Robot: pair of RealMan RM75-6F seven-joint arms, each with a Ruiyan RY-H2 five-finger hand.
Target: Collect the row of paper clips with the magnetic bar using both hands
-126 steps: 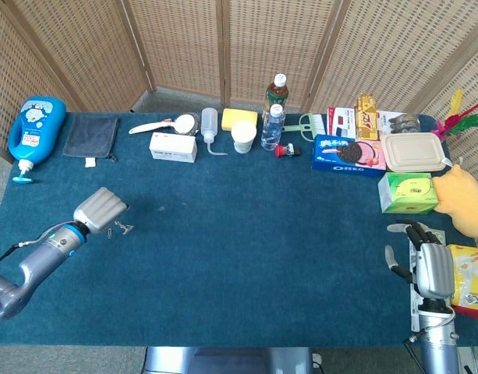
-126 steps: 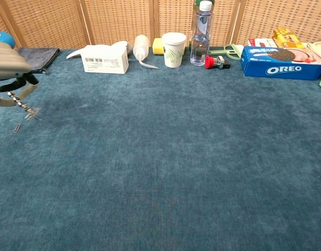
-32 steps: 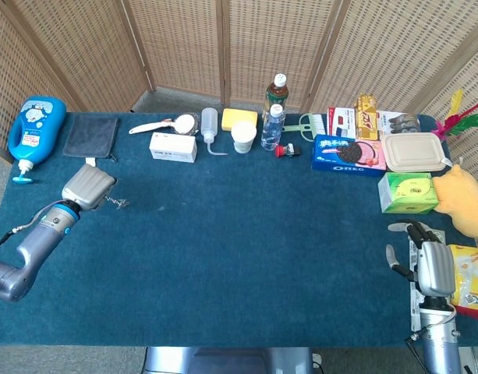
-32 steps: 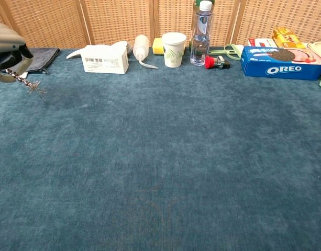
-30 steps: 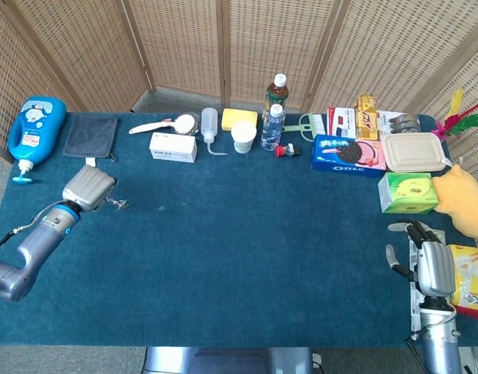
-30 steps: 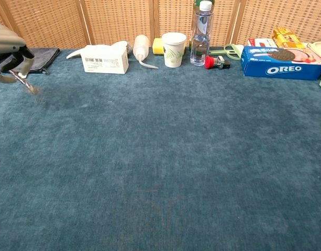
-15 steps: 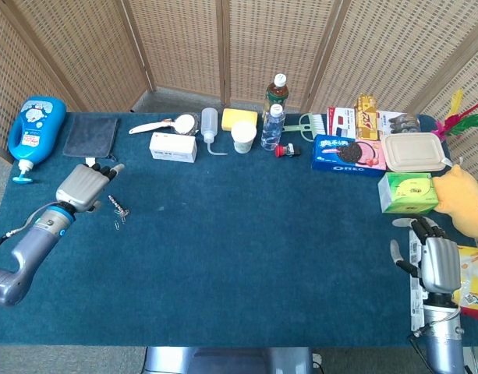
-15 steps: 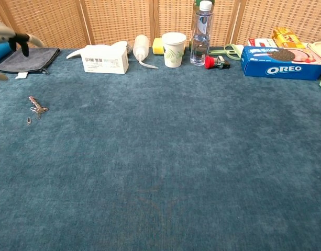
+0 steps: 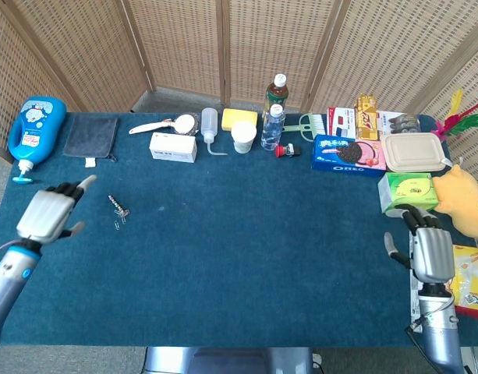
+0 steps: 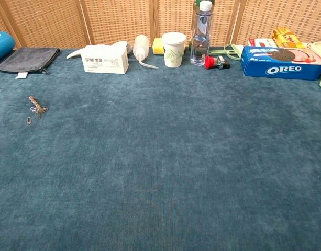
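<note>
Only clear text I can read: "OREO" in white letters on the blue cookie box (image 10: pixel 283 61), back right of the table; same word shows on it from the head view (image 9: pixel 348 154). White box (image 10: pixel 104 58) has a dark printed label on its front, barcode-like, too small to read. Packs behind the cookie box carry print I can't make out.

Oreo box (image 9: pixel 348 153); paper cup (image 10: pixel 174 49); grey cloth (image 9: pixel 91 136)
</note>
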